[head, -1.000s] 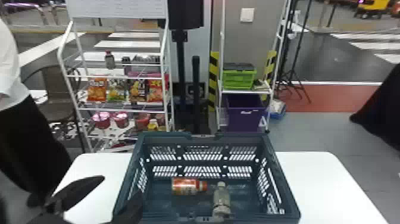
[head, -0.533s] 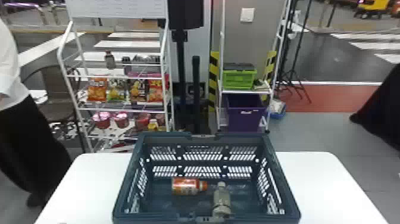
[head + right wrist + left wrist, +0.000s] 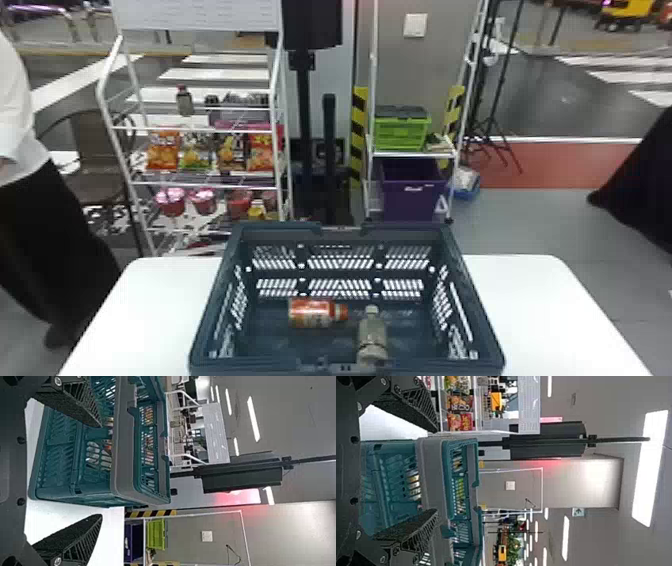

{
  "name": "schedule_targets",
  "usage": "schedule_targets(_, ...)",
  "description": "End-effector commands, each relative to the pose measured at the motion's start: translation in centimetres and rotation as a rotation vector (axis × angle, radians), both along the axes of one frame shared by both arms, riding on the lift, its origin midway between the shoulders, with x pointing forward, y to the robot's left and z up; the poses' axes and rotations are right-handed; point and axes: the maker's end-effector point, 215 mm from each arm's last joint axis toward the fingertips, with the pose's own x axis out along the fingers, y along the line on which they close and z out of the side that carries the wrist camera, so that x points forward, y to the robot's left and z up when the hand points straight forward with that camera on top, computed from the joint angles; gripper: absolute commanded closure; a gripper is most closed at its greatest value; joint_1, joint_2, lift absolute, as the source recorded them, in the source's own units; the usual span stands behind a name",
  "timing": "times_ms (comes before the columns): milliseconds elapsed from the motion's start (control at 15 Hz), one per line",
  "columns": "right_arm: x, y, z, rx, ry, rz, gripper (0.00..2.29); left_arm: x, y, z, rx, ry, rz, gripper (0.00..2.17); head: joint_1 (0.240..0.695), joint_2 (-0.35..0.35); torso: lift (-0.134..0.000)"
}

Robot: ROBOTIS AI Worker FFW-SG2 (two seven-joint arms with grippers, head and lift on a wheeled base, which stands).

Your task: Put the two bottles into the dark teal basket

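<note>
Drawn back, ribbed left hand point(image 3: 437, 471) spread; right hand point(image 3: 100, 471) likewise spread; rounded bottles point(image 3: 311, 314) inside latticed plastic basket point(image 3: 280, 230)

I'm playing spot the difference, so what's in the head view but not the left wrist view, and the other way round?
Head view: an orange bottle and a gray bottle inside the basket, plus a purple bin.

Left wrist view: ceiling lights and the left arm's open fingers.

Both: the basket, snack bags, a wall switch.

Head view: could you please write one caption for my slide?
An orange bottle and a greyish bottle lie in the dark teal basket on a white table.
</note>
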Motion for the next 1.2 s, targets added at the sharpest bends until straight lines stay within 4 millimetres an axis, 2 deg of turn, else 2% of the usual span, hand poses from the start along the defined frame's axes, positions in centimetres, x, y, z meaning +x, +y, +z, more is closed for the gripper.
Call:
schedule_targets(0,0.0,0.1,-0.1,0.003,0.003,-0.002,0.08,-0.2,-1.8,-1.1,-0.005,0.020,-0.006,0.19,0.499,0.000,0.000)
schedule_targets(333,-0.4,0.4,-0.6,0.011,0.017,0.001,0.08,0.1,-2.7,-1.7,-0.037,0.028,0.020,0.19,0.499,0.000,0.000)
schedule_targets(600,-0.5,0.3,-0.2,0.011,0.013,-0.001,0.08,0.1,-2.5,-2.4,-0.042,0.045,0.039,0.19,0.499,0.000,0.000)
schedule_targets(1133,-0.6,0.3,0.0,-0.001,0.014,0.000,0.08,0.1,-2.4,-2.5,-0.057,0.048,0.053,0.18,0.499,0.000,0.000)
